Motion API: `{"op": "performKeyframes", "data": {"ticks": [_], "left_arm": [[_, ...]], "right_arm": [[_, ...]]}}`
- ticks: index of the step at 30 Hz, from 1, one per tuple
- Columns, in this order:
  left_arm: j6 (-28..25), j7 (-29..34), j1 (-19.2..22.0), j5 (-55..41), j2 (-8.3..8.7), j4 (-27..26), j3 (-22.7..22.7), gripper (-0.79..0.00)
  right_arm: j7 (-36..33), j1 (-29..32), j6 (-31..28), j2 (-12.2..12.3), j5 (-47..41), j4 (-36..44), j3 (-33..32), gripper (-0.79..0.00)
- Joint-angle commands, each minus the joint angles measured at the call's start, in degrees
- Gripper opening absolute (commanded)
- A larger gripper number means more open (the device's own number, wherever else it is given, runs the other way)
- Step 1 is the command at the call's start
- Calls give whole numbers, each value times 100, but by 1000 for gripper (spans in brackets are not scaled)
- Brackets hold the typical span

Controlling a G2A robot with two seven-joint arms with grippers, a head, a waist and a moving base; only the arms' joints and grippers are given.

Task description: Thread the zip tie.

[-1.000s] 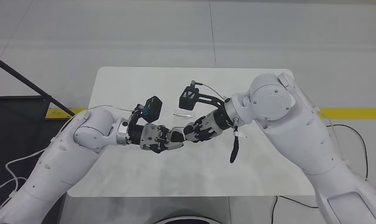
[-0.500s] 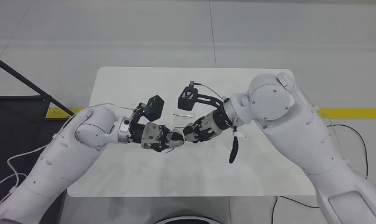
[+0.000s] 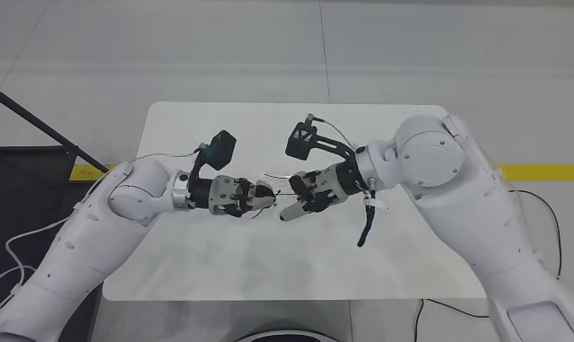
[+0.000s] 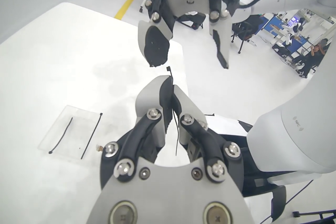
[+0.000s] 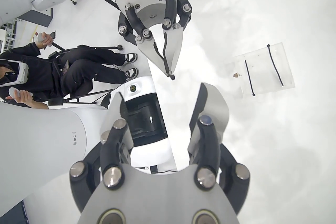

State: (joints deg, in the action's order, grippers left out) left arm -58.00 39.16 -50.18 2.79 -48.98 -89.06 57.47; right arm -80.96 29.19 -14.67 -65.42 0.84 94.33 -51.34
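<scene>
The left gripper (image 3: pixel 258 197) hangs above the middle of the white table (image 3: pixel 395 252), pointing toward the other arm, its jaws clamped on a black zip tie (image 4: pixel 170 74). The tie is pinched between the two dark pads. Its small square head sticks out just past the fingertips, and its thin tail trails back between the fingers toward the wrist. The tie is off the table, carried only by this gripper. Directly facing it, just beyond the tie's head and not touching it, is the right gripper (image 3: pixel 292 204). Its jaws are spread wide and it grasps nothing, and the tie's head sits in front of the gap between its two fingers. In the left wrist view, a clear flat tray (image 4: pixel 53 121) lies on the tabletop off to one side of the grippers, with two spare black ties side by side in it, one (image 4: pixel 61 135) shorter and slightly curved, the other (image 4: pixel 92 134) longer and straight.
</scene>
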Motion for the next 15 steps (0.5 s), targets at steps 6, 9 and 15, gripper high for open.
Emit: {"op": "performKeyframes", "data": {"ticks": [6,9,15], "left_arm": [[0,-1005,-256,139,-25,-124,338,-785],[0,-1090,-290,183,-26,-137,376,-785],[0,-1090,-290,183,-26,-137,376,-785]], "right_arm": [[1594,785,-157,130,555,236,-577,0],[1594,785,-157,130,555,236,-577,0],[1594,785,-157,130,555,236,-577,0]]}}
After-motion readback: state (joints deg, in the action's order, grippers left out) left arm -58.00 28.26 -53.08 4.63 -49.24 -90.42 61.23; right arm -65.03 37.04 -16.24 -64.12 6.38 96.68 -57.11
